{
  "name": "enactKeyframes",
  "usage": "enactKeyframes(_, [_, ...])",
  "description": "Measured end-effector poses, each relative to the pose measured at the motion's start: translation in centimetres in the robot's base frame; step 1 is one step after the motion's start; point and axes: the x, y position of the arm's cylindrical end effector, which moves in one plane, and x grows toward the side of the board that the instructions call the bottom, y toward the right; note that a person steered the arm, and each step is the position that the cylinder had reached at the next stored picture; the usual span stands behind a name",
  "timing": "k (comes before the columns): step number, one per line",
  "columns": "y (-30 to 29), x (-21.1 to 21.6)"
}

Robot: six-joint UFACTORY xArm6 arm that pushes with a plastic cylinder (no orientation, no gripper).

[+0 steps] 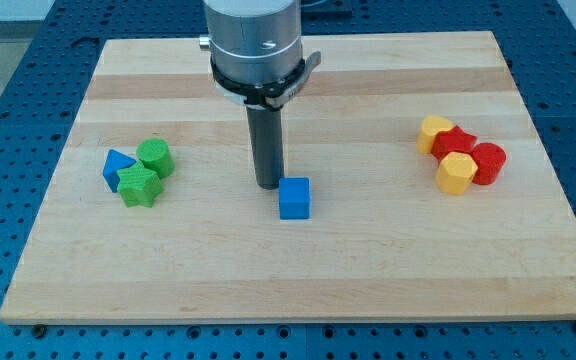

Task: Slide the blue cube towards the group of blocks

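Observation:
A blue cube (294,198) sits near the middle of the wooden board (298,260). My tip (268,184) stands just to the cube's upper left, close to it or touching it. At the view's left is a group: a blue triangular block (116,166), a green cylinder (155,156) and a green star block (138,186), packed together. At the view's right is another group: a yellow block (433,133), a red star-like block (458,143), a yellow hexagonal block (455,173) and a red cylinder (488,162).
The board lies on a blue perforated table (18,60). The arm's grey housing (253,45) hangs over the board's top middle.

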Motion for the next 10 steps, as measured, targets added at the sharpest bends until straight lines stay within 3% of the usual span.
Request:
enactKeyframes(3, [12.3,0.5])
enactKeyframes(4, [13.9,-0.3])
enactKeyframes(5, [9.9,-4.6])
enactKeyframes(7, [1.4,-3.2])
enactKeyframes(10, [5.4,0.4])
